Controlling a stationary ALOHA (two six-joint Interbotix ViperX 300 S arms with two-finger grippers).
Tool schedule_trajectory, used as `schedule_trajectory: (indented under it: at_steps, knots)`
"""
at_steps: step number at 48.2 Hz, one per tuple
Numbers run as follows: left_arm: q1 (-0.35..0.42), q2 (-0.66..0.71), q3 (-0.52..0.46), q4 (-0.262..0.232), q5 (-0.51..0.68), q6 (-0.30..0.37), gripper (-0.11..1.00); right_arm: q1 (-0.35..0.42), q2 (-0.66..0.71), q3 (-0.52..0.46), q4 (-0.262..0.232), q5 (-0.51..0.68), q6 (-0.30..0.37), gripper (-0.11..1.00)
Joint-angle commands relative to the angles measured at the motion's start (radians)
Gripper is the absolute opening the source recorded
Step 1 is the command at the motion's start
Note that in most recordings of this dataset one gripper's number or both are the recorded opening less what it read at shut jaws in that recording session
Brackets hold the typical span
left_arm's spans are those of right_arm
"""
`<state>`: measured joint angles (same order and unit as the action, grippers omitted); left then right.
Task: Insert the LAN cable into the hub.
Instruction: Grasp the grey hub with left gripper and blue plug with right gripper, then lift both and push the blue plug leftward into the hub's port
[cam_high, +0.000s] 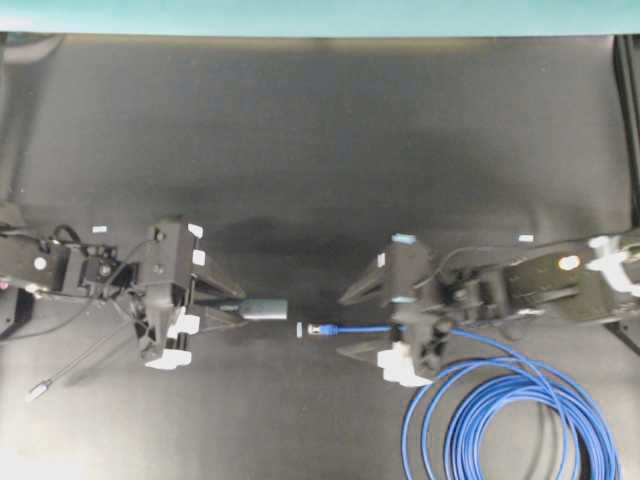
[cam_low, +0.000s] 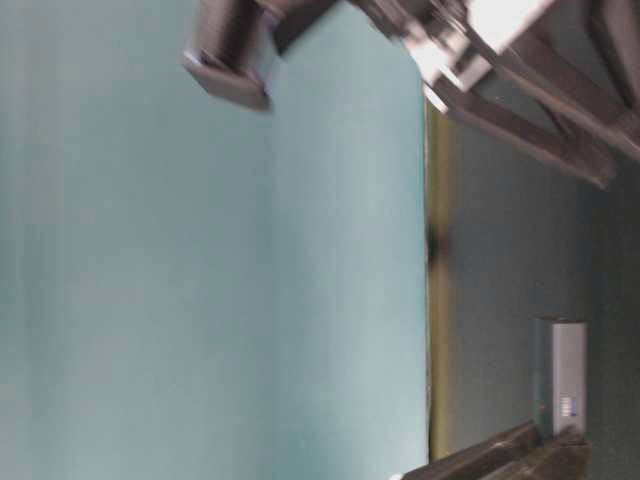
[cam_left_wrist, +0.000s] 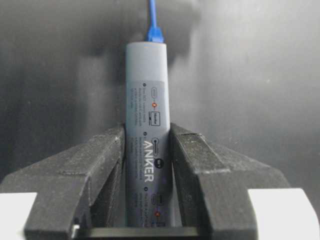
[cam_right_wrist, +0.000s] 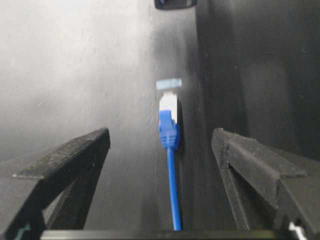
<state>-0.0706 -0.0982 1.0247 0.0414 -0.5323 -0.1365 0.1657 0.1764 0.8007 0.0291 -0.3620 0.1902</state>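
Observation:
The hub (cam_high: 262, 309) is a slim grey bar, and my left gripper (cam_high: 218, 311) is shut on its rear half, with its free end pointing right. In the left wrist view the hub (cam_left_wrist: 146, 115) sits clamped between the fingers (cam_left_wrist: 107, 165). The LAN cable's plug (cam_high: 320, 328) lies a short gap right of the hub's end, slightly below its line. My right gripper (cam_high: 352, 322) is open around the blue cable without touching it. In the right wrist view the plug (cam_right_wrist: 168, 107) lies ahead of the open gripper (cam_right_wrist: 160, 134). The hub also shows in the table-level view (cam_low: 560, 385).
The blue cable's loops (cam_high: 510, 425) lie at the front right, under and beside the right arm. The hub's thin grey lead ends in a silver plug (cam_high: 37, 390) at the front left. The black table mat (cam_high: 320, 150) stretches behind both grippers.

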Motion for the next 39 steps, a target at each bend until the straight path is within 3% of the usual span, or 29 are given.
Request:
schedule_trajectory:
  at_steps: [1,17,21,30,39]
  knots:
    - [-0.003,-0.014,-0.017,0.003,0.000,-0.003,0.28,0.006,0.043,-0.026,-0.003,-0.012,-0.008,0.79]
    - [-0.017,-0.011,-0.031,0.005,0.018,-0.005,0.28,0.002,0.110,-0.038,0.011,0.005,0.005,0.75]
    - [-0.018,-0.011,-0.031,0.003,0.018,-0.006,0.28,0.002,0.115,-0.044,0.014,0.023,0.006,0.63]
    - [-0.018,-0.011,-0.031,0.005,0.018,-0.008,0.28,0.012,0.112,-0.060,0.017,0.087,0.009,0.13]
    - [-0.018,-0.015,-0.040,0.005,0.037,-0.008,0.28,-0.002,0.034,-0.064,0.034,0.107,0.009,0.13]
